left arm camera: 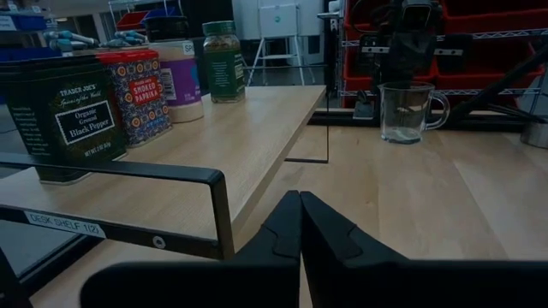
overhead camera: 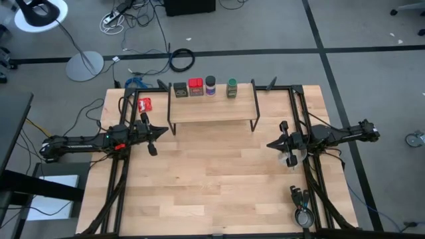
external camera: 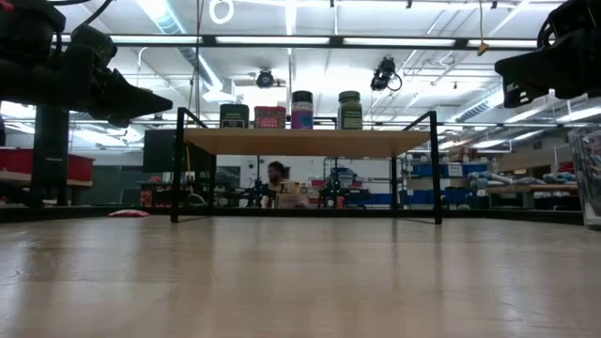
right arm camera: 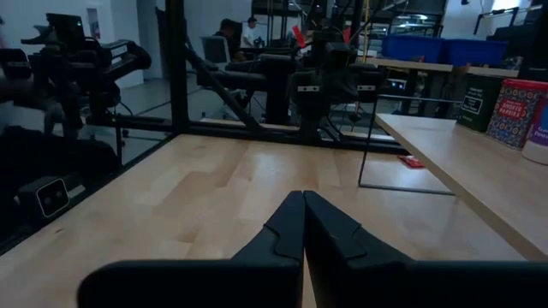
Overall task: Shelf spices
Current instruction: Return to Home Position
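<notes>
All the spices stand in a row on the shelf's plank top (overhead camera: 212, 106) along its far edge: the dark olive tin (overhead camera: 180, 89), the red tin (overhead camera: 195, 87), the blue-capped jar (overhead camera: 210, 85) and the green jar (overhead camera: 232, 87). The left wrist view shows them too: olive tin (left arm camera: 64, 115), red tin (left arm camera: 137, 92), green jar (left arm camera: 223, 62). My left gripper (overhead camera: 164, 131) hovers shut off the shelf's left end, holding nothing. My right gripper (overhead camera: 269, 144) hovers shut off the shelf's right end, also holding nothing.
A flat red-and-white packet (overhead camera: 144, 104) lies on the table left of the shelf. A clear glass mug (left arm camera: 407, 111) sits under the right arm near the right edge, and a metal utensil (overhead camera: 302, 209) lies at the near right corner. Bare tabletop (overhead camera: 212, 179) spreads before the shelf.
</notes>
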Robot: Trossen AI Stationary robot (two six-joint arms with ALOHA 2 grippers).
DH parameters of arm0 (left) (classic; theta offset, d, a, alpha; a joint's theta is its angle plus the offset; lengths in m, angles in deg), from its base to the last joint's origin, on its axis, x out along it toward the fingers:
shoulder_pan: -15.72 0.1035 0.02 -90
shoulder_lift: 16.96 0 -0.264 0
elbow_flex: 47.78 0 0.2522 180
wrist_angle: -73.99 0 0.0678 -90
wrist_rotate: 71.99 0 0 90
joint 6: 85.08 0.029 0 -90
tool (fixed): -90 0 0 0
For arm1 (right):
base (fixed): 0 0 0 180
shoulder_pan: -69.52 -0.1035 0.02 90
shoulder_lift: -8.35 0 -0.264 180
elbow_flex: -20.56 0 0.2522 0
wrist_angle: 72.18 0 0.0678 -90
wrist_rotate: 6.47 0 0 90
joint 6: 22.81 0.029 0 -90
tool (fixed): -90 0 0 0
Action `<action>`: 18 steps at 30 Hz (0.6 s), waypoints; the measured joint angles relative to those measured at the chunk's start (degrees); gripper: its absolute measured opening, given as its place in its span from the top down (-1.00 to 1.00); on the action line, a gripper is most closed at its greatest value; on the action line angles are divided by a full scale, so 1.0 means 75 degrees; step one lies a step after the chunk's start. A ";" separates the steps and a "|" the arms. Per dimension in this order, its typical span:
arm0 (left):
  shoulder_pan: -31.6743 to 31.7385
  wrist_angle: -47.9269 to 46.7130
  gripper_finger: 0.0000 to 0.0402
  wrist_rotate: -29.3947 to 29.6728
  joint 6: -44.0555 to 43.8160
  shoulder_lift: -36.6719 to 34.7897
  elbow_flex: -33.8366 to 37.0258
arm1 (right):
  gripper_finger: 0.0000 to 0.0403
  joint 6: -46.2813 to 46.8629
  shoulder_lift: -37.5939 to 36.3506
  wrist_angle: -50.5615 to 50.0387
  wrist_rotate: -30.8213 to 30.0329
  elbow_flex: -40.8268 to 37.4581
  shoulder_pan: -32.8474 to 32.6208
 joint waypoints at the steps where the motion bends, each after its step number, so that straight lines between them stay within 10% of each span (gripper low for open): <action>1: -0.0002 0.0000 0.96 0.0000 0.0000 -0.0001 0.0000 | 0.97 0.0000 0.0000 0.0000 0.0000 0.0000 0.0000; 18: -0.0002 0.0000 0.96 0.0000 -0.0003 0.0000 0.0000 | 0.95 -0.0003 0.0000 0.0012 0.0000 0.0009 -0.0002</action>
